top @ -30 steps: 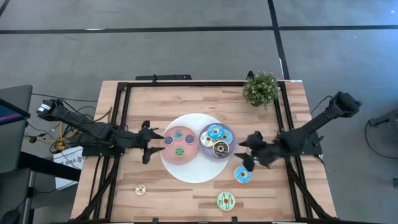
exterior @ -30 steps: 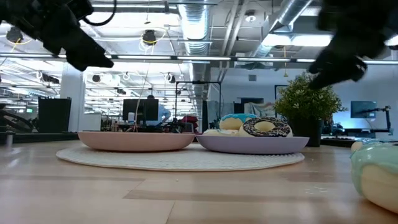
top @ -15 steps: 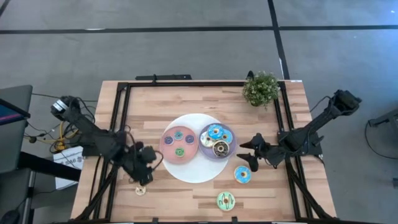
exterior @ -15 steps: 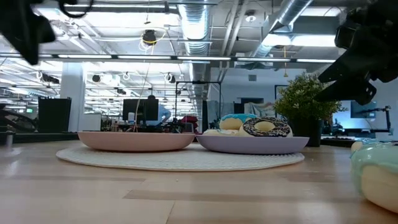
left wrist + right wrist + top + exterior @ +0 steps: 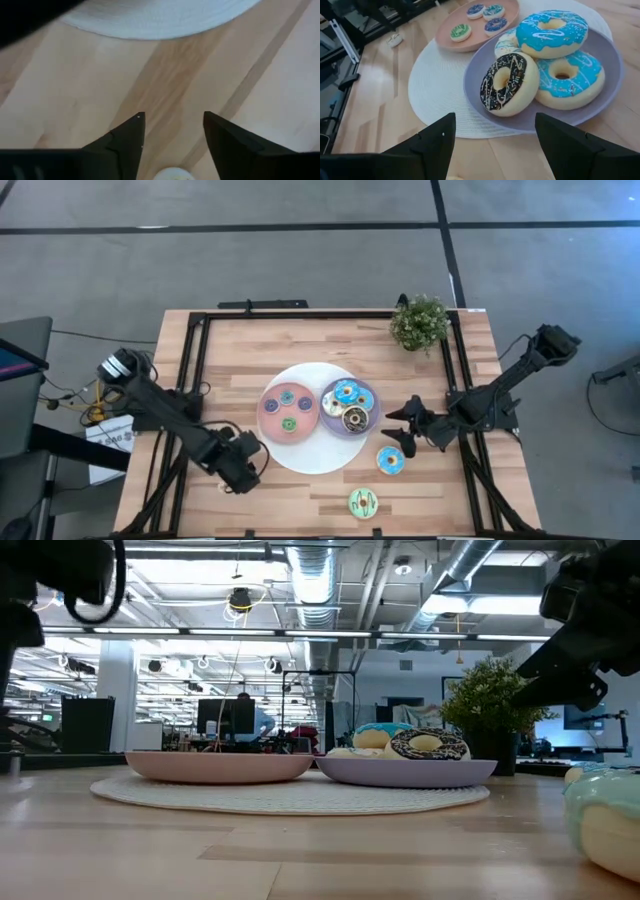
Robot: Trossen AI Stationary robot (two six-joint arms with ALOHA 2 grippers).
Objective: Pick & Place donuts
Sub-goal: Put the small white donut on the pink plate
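My left gripper (image 5: 241, 469) (image 5: 172, 135) is open and points down at the table near the white mat's near-left edge. A small tan donut (image 5: 172, 175) (image 5: 396, 40) lies flat on the wood just below its two fingers, untouched, and is partly hidden in the high view. My right gripper (image 5: 402, 430) (image 5: 495, 145) is open, right of the purple plate (image 5: 367, 423). That plate holds two blue donuts (image 5: 552, 32), a brown one (image 5: 507, 82) and a white one. Four small donuts (image 5: 288, 410) lie on the pink plate (image 5: 268, 412). A blue donut (image 5: 390, 461) and a green one (image 5: 363, 502) lie on the table.
Both plates rest on a round white mat (image 5: 310, 458) at the table's middle. A potted plant (image 5: 419, 322) stands at the far right corner. A black frame runs along the table's left, far and right edges (image 5: 197, 370). Bare wood lies along the near edge.
My left gripper has swung from beside the pink plate toward the table's near edge and now stands over the small tan donut. My right gripper shifted slightly at first, then held still. The donuts and plates have not moved.
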